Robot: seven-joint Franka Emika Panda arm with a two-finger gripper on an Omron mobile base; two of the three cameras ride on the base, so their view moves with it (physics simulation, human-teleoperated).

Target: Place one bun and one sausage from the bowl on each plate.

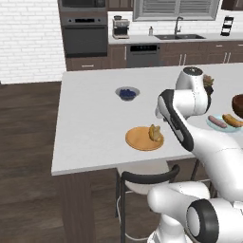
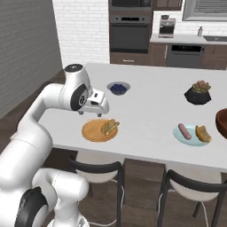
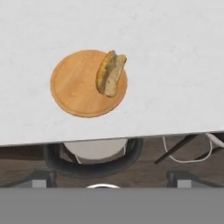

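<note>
The orange-tan plate (image 3: 76, 87) lies near the counter's front edge with a split bun (image 3: 110, 74) on its right side; both also show in the right base view as the plate (image 2: 92, 131) and bun (image 2: 110, 127). My gripper (image 2: 98, 113) hovers high above the counter, open and holding nothing. Further right, the pale blue plate (image 2: 191, 138) carries a sausage (image 2: 184, 131) and a bun (image 2: 203, 133). The dark wooden bowl (image 2: 222, 122) sits at the right edge, with its inside out of sight.
A small grey bowl of blueberries (image 2: 118, 88) stands behind the orange plate. A black plant pot (image 2: 198, 94) stands behind the blue plate. Dark-framed stools (image 3: 94, 159) are tucked under the counter's front edge (image 3: 109, 135).
</note>
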